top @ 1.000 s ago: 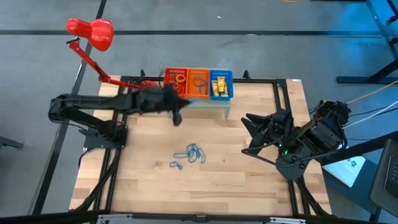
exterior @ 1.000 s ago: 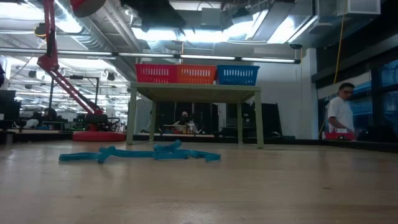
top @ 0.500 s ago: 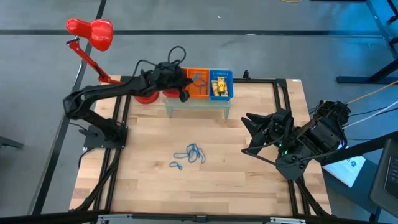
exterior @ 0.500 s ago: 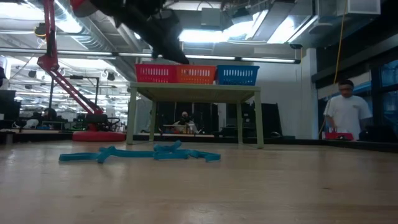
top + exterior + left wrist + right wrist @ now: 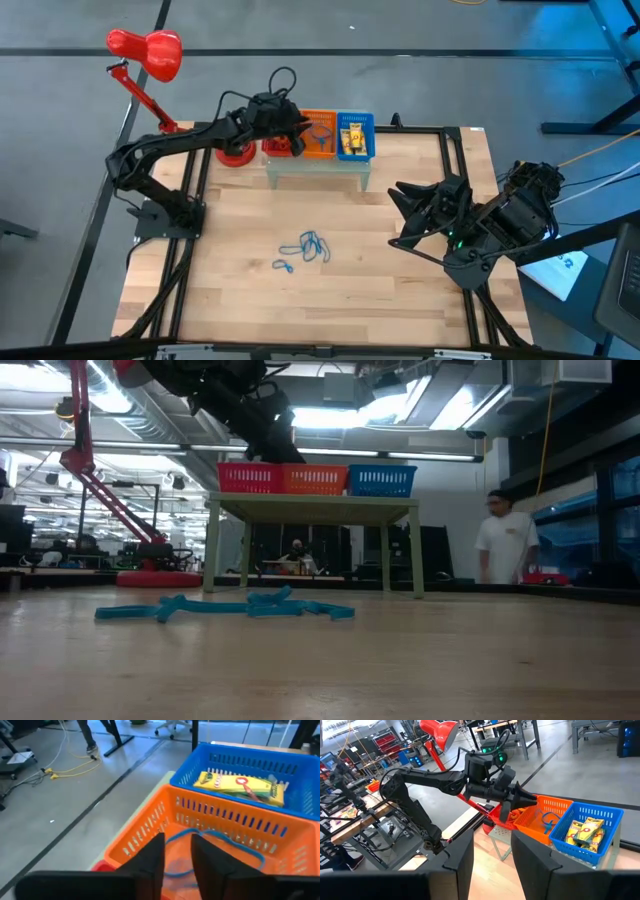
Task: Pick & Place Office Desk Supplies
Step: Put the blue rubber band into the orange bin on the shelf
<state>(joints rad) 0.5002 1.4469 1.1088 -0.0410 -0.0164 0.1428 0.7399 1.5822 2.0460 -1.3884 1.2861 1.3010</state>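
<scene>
Three mesh baskets stand in a row on a small pale stand [image 5: 318,172] at the table's far edge: red [image 5: 250,478], orange [image 5: 322,133] and blue [image 5: 356,136]. Yellow packets [image 5: 240,785] lie in the blue basket. A blue wiry loop [image 5: 225,842] lies in the orange one. My left gripper [image 5: 177,852] hovers over the red and orange baskets, slightly open, with nothing plainly between its fingers. More blue wiry loops [image 5: 306,247] lie on the wood at mid-table. My right gripper [image 5: 492,850] waits open at the table's right, raised and pointing toward the baskets.
A red desk lamp [image 5: 146,54] stands at the far left, its base [image 5: 237,155] beside the stand. A person [image 5: 503,545] stands in the room beyond the table. Bare wood [image 5: 400,300] lies around the loops and along the near edge.
My left gripper has swung from in front of the stand toward the table's far edge and now hangs over the red and orange baskets. The loops on the table have stayed put. The person in the background has walked leftward.
</scene>
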